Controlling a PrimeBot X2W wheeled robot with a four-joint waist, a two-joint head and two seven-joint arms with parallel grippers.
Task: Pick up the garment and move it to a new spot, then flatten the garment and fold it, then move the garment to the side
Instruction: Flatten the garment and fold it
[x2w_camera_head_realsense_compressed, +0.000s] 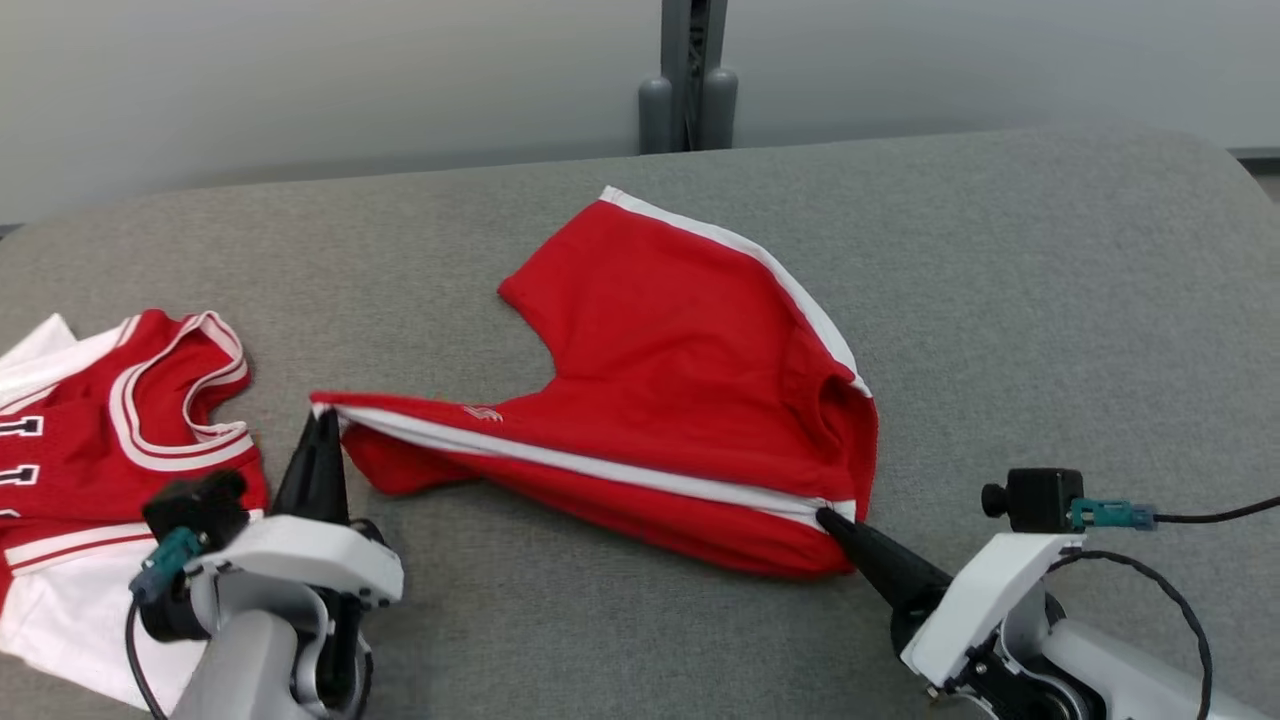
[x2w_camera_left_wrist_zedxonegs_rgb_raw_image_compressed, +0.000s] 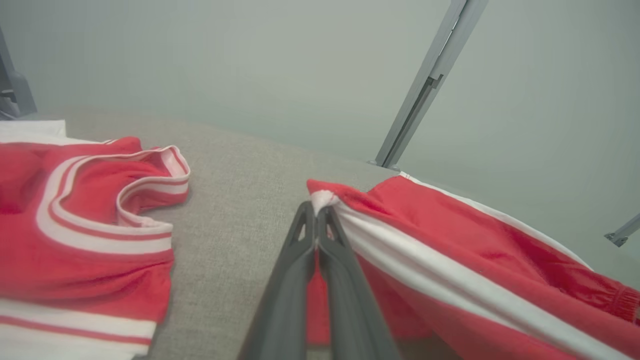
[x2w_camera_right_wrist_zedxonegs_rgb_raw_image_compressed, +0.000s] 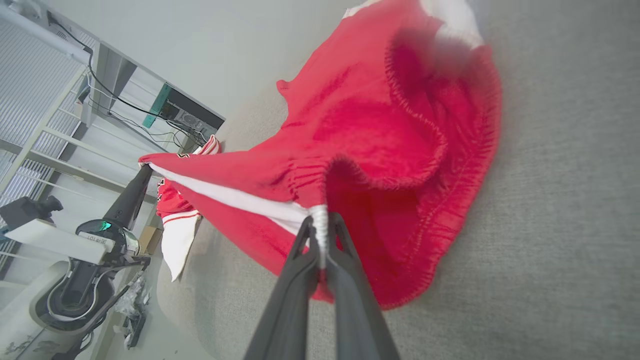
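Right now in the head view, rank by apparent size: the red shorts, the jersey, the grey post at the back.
1. The shorts, largest.
2. The jersey, partly cut off by the picture's edge, so its full size is unsure.
3. The grey post, smallest here, though farthest from the camera.

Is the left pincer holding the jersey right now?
No, the left pincer is shut on a corner of the shorts; the jersey lies apart beside it.

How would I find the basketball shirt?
Look at the grey table, then its left edge. The jersey lies there, red and white, with a striped neckline and black letters, unlike the shorts in the middle, which have just white side stripes.
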